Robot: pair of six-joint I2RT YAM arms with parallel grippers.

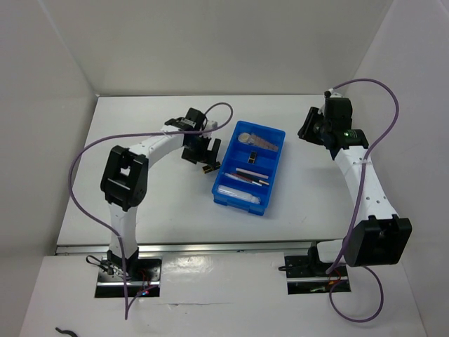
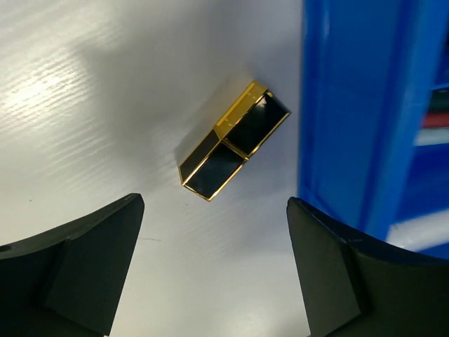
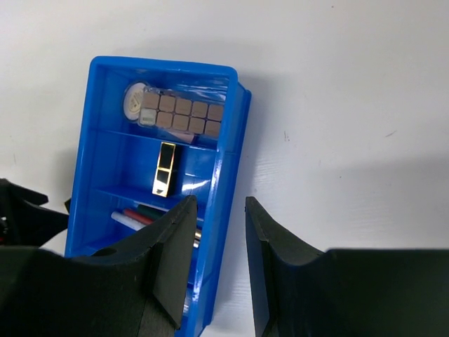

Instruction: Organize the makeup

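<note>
The left gripper [image 2: 212,225] hangs over the table [image 1: 154,203]. Its two fingers are spread wide, and it holds nothing.

Just under it lies a small black and gold box [image 2: 233,140]. The box lies flat on the white table and is turned a bit slantwise. It is just beside the left wall of the blue bin [image 2: 351,105], with a thin strip of table between them. The fingers do not touch it.

The bin sits in the middle of the table and has four parts in a row.
- **Far end:** a round compact [image 3: 135,102] and a palette [image 3: 184,112] with tan squares lie side by side.
- **Next part:** a second black and gold box [image 3: 166,168].
- **Part after that:** the thin pencils [image 1: 251,175].
- **Near end:** a clear tube [image 1: 238,193], lying across the bin.

The right gripper [image 3: 217,225] hangs over the table to the right of the bin, toward the far right corner. Its fingers are a little way apart, and there is nothing between them.
</note>
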